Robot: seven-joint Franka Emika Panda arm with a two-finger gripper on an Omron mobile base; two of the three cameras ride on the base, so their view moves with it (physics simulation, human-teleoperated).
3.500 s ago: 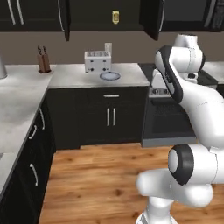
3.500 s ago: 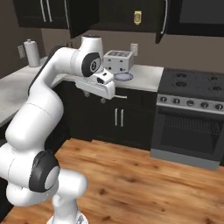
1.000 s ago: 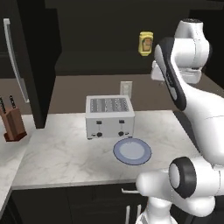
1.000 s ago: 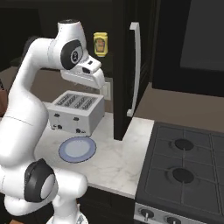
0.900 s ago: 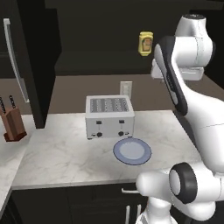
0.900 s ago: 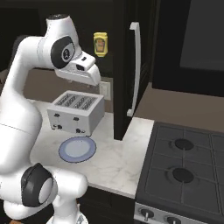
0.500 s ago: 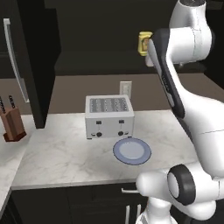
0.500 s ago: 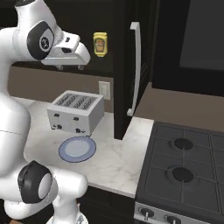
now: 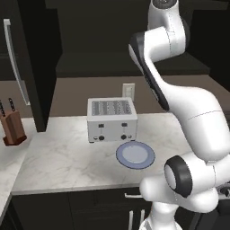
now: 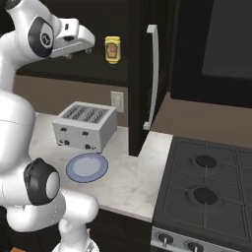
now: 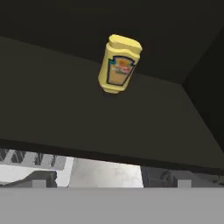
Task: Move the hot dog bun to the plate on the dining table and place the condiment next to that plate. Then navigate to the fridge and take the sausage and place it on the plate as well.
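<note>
The condiment, a squat yellow bottle with a brownish label, stands on a dark shelf inside an open upper cabinet. In the hand view the condiment sits ahead and above centre, some way off. My gripper is raised to shelf height, just left of the bottle and apart from it. The gripper is open, and its fingertips stand wide with nothing between them. In the left base view my raised arm covers the bottle's place. The hot dog bun, plate, dining table, fridge and sausage are out of view.
Below on the marble counter stand a silver toaster and a plain blue-grey dish. A knife block is at the far left. An open cabinet door with a long handle hangs right of the bottle. A stove is at the right.
The base has driven up to the counter. Over the last second the arm has swung upward, lifting the hand to the bottle's height, and it now covers the bottle in the left view.
</note>
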